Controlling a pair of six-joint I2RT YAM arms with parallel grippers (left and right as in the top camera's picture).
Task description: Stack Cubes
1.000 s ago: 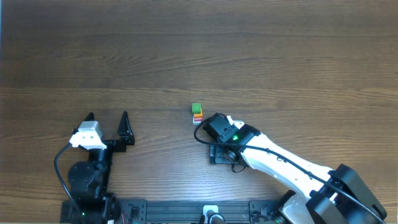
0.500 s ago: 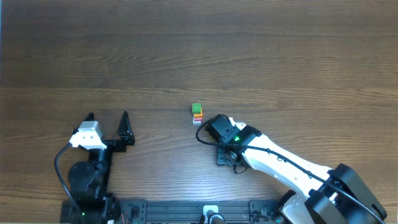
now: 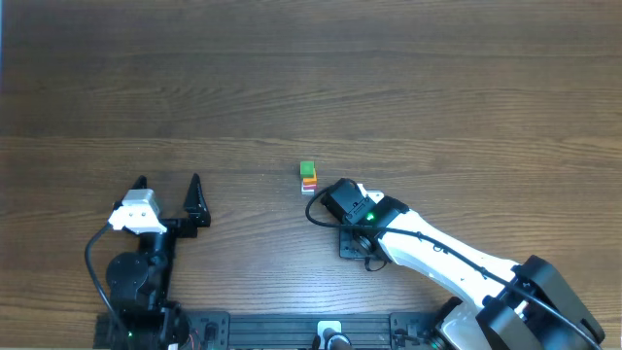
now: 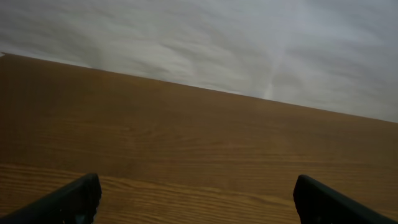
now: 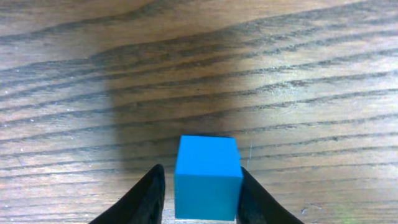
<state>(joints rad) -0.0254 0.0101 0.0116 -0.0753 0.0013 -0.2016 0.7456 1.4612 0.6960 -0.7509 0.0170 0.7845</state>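
A small stack of cubes (image 3: 308,177), green on orange on red, stands near the table's middle. Just to its near right my right gripper (image 3: 328,204) points down at the table. In the right wrist view a blue cube (image 5: 208,175) sits between the two dark fingers (image 5: 149,193), and the right gripper (image 5: 202,190) is closing on its sides close above the wood. In the top view the arm's wrist hides the blue cube. My left gripper (image 3: 167,183) rests open at the near left, nothing between its fingers (image 4: 74,199).
The wooden table (image 3: 437,97) stretches bare to the far side and to the right. A black rail (image 3: 311,326) with both arm bases runs along the near edge.
My right arm's wrist shifted slightly toward the near right, away from the stack, then held still. The left arm and the stack have not moved.
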